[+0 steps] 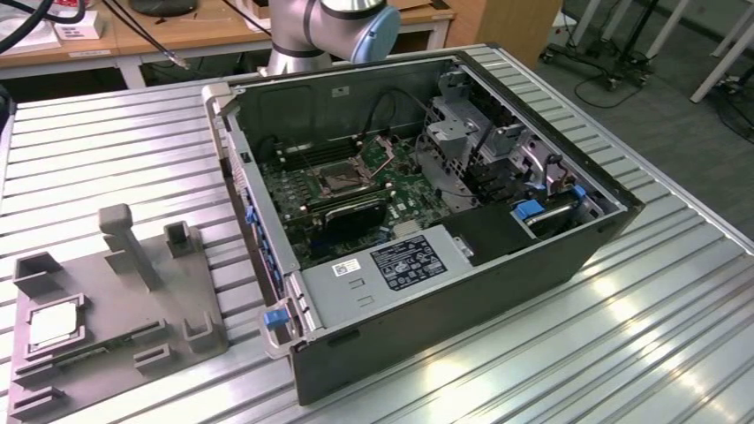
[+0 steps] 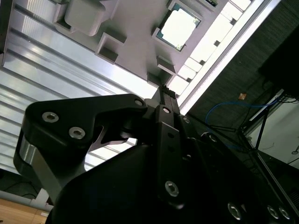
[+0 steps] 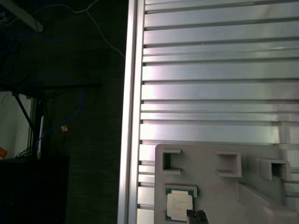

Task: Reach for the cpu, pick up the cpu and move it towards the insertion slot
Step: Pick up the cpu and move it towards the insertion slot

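Black pincer [image 2: 166,91]: tips drawn close together, nothing held, hanging above the grey plastic tray [image 2: 135,32]. The cpu [image 2: 180,28], a small square chip with a pale silver face, sits in the tray's square recess. In the exterior view the tray lies at eight o'clock from the open black computer case [image 1: 471,291] on the ribbed aluminium counter [image 1: 118,150]. The insertion slot [image 1: 335,181], a black socket in a silvery frame, sits toward ten o'clock of the case interior. Risks, as judged: narrow tips landing on the chip's face; a recess wall catching a tip and tilting the chip. Height above the chip is unclear. One chip corner is covered in the first wrist view. Whether the socket frame is open or closed, cannot tell.
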Controlling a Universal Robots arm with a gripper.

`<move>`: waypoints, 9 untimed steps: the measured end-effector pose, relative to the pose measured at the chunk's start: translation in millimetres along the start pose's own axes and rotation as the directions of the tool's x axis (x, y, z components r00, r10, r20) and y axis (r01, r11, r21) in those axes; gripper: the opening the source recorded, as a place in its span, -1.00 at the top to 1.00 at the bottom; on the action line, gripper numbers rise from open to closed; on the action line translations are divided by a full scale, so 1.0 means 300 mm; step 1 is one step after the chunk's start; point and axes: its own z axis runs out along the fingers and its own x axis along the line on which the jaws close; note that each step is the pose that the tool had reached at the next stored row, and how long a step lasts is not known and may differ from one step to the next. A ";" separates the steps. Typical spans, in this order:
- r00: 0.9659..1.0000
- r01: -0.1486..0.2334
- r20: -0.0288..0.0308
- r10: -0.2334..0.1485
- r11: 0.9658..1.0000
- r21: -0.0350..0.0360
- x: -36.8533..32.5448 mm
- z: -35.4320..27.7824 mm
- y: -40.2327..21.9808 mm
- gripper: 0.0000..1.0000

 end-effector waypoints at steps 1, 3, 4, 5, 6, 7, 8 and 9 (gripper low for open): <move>1.000 0.000 0.000 0.000 1.000 0.000 0.000 0.000 0.000 0.80; 1.000 0.000 0.000 0.000 1.000 0.000 0.000 0.000 0.000 0.80; 1.000 0.000 0.000 0.000 1.000 0.000 0.000 0.000 0.000 0.80; 1.000 0.000 0.000 0.000 1.000 0.000 0.000 0.000 0.000 0.80; 1.000 0.000 0.000 0.000 1.000 0.000 0.000 0.000 0.000 0.80; 1.000 0.000 0.000 0.000 1.000 0.000 0.001 0.001 0.000 0.80; 1.000 0.000 0.000 0.000 1.000 0.000 0.004 0.002 0.000 0.80; 1.000 0.000 0.000 0.000 1.000 0.000 0.006 0.003 -0.001 0.80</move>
